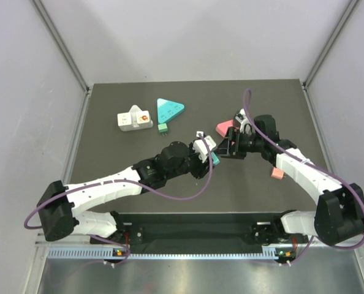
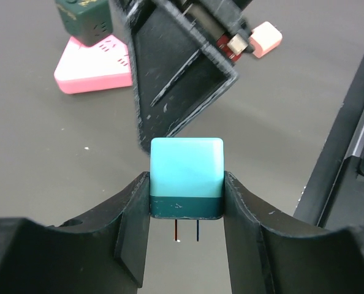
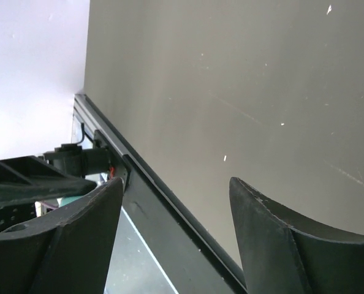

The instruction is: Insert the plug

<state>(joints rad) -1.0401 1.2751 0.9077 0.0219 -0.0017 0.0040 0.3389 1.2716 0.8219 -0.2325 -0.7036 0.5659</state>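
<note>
Teal plastic plug (image 2: pixel 186 165), one cube with two thin prongs (image 2: pixel 176 231), sits pinched by its flat sides in the left pincer (image 2: pixel 186 184) above the middle of the table (image 1: pixel 108 153). It looks light, rigid and smooth, so those sides are the place to grip, leaving the bendable prongs free. Beside it the right pincer (image 3: pixel 176 184) is spread, holding nothing. Four socket blocks lie toward the far edge: pink block (image 2: pixel 93 64), teal block (image 1: pixel 169 109), white block (image 1: pixel 134 119), dark green block
</note>
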